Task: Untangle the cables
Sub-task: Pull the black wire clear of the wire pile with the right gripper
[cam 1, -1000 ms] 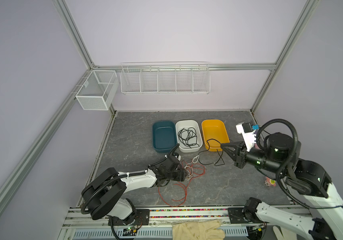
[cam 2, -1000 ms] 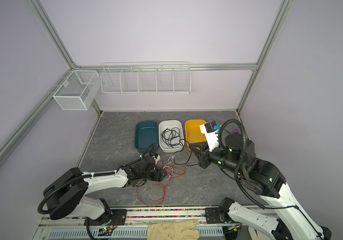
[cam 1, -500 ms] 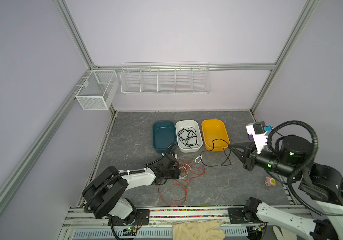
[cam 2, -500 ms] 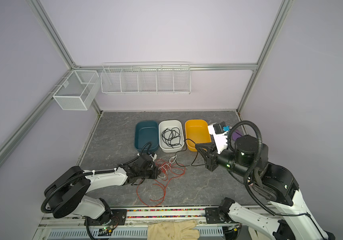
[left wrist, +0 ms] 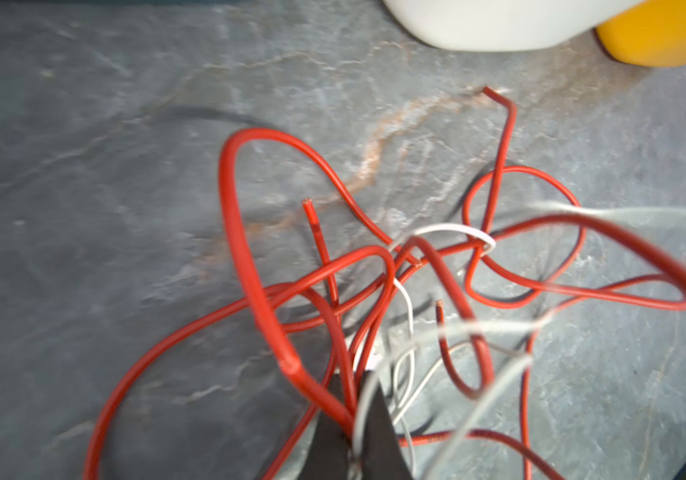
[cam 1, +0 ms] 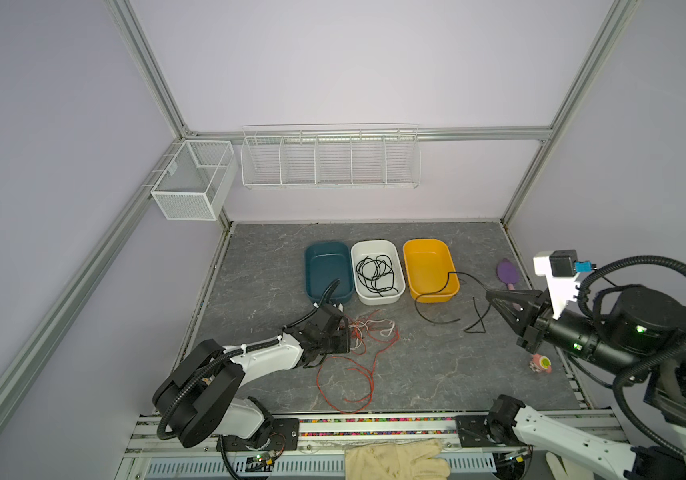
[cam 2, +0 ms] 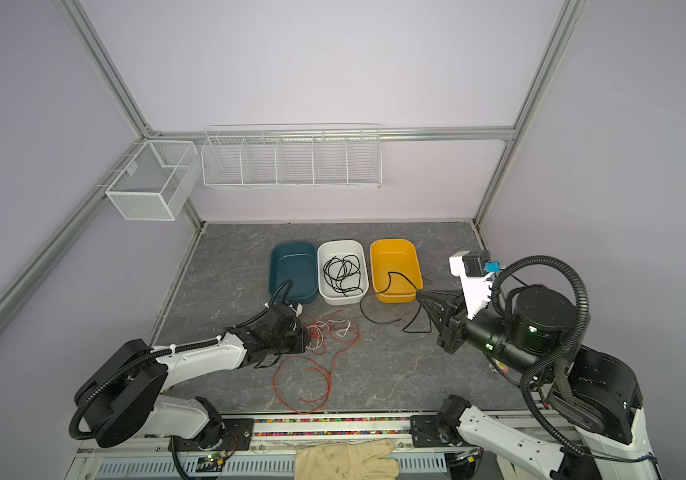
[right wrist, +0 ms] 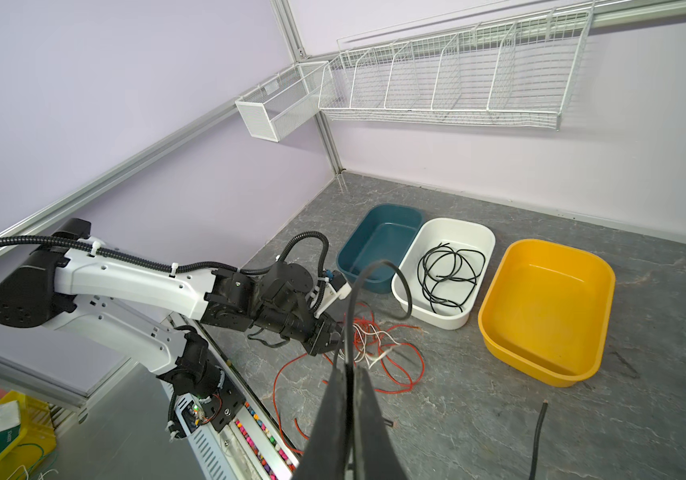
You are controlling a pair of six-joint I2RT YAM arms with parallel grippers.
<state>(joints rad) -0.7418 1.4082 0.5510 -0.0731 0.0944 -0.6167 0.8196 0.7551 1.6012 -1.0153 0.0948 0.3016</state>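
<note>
Red-orange wire makes up most of the tangle [cam 1: 369, 332], which lies on the grey table [cam 1: 436, 374] just near of the teal bin [cam 1: 308, 266] and the white bin [cam 1: 378, 300], with a few thin white strands threaded through it. The left tool [cam 1: 347, 332] reaches in from the left and sits at the tangle's left edge. In the left wrist view its fingertips [left wrist: 374, 411] are pinched together, with red-orange and white strands caught between them and the rest of the knot spreading out beyond. One wide red-orange loop [cam 1: 368, 376] trails from the knot toward the near edge of the table. The right tool [cam 1: 488, 296] is held above the table, well to the right of the tangle and apart from it, and is closed on a black cable [right wrist: 382, 261]. In both top views that cable leaves the tip, runs left over the near right corner of the yellow bin [cam 1: 428, 266] and drops onto the table just near of the bin. The coiled black cables [cam 1: 375, 274] lie inside the white bin.
</note>
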